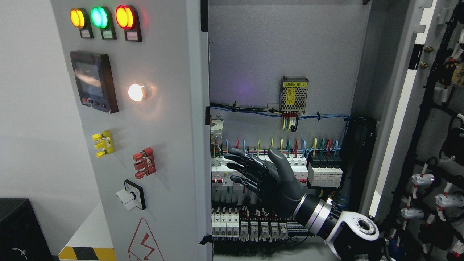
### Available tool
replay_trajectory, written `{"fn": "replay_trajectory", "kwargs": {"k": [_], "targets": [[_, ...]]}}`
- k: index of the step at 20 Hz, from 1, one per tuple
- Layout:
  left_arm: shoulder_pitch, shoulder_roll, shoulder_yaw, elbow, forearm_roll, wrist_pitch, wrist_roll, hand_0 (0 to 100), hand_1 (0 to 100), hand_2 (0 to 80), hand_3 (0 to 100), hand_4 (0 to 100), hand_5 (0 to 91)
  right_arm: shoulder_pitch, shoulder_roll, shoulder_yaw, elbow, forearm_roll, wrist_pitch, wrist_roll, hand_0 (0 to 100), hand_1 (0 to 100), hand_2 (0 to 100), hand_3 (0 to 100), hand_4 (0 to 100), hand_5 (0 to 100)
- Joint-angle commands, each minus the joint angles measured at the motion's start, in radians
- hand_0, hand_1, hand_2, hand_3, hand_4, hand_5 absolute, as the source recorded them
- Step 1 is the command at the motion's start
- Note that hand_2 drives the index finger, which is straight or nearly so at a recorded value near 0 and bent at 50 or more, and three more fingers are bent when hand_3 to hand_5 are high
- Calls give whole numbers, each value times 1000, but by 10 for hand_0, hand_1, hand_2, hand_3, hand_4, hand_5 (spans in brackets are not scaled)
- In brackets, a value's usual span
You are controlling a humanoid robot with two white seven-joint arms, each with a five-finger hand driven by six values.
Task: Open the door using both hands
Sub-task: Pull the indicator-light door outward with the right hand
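Grey steel fills the head view: an electrical cabinet [275, 54] is standing with its right door [398, 108] already swinging wide toward three o'clock, while the left door [163, 145] at nine o'clock is sitting nearly closed, its inner edge running down the middle of the picture. On that left door's face, three indicator lamps [101, 17] are glowing amber, green and red at eleven o'clock, with a dark display panel [93, 81] and a lit white lamp [137, 92] below them.

Inside, rows of circuit breakers [290, 166] are lining the back panel beneath a small power supply [293, 95].

Entering from five o'clock, the right hand [268, 177] is reaching across the opening with its fingers [239, 163] spread and relaxed, gripping nothing, the tips pointing toward nine o'clock and hovering near the left door's edge without visibly touching it. The left hand is not showing anywhere.

Judged from this, the step in hand is swinging out the remaining left door. Doing it well probably means hooking the fingertips behind the door's free edge (rather than pressing on its lamp-studded face), keeping the palm and wrist clear of the breakers and their coloured wires [282, 145] just behind, and pulling along the hinge's arc toward the robot instead of straight sideways. A snag on the wiring looks like the main risk.
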Motion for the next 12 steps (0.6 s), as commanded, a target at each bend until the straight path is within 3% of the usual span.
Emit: {"fn": "replay_trajectory", "kwargs": {"k": [1,8,12], "targets": [[0,0,-1,0,-21,-1,1,0,0,0,0,0,0,88,1,94,-110,-87,6,0,0,0,0,0,0,0],[0,0,0,0,-21,-1,1,0,0,0,0,0,0,128,-1,180,-89,-110,5,1,0,0,0,0,0,0],[0,0,0,0,-21,-1,1,0,0,0,0,0,0,158,-1,217,-95,-113,3,66,0,0,0,0,0,0]]}}
